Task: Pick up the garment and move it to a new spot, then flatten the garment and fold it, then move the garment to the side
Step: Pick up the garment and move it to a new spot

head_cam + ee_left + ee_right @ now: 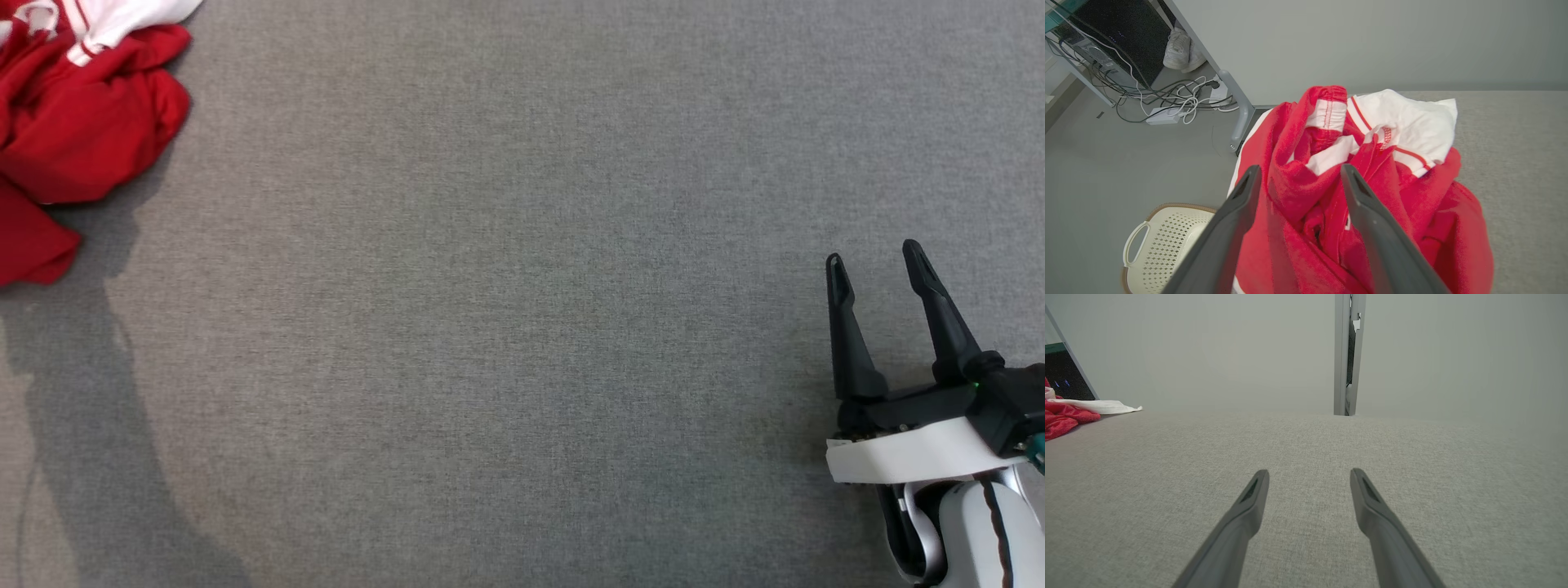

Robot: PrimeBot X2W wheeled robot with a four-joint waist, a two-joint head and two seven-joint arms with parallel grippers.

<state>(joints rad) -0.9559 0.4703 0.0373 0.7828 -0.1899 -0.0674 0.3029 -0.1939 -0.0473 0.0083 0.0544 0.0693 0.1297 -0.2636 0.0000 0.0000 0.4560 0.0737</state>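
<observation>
A crumpled red garment (pixel 73 122) with white panels lies bunched at the far left corner of the grey table (pixel 506 327). In the left wrist view the same garment (pixel 1372 196) sits heaped at the table's edge, and my left gripper (pixel 1298 173) hovers over it, open, with folds of red cloth showing between the two fingers; I cannot tell whether they touch. My right gripper (pixel 873 257) stands open over bare table at the lower right, far from the cloth. From the right wrist view that gripper (pixel 1309 473) holds nothing, and the garment (pixel 1065 414) shows at the far left.
Below the table's left edge stands a cream perforated laundry basket (pixel 1163 245) on the floor. Cables and a power strip (pixel 1167 110), a dark computer case (pixel 1122 32) and white shoes (pixel 1182 49) lie beyond a table leg (pixel 1241 110). A grey post (pixel 1347 355) rises behind the table.
</observation>
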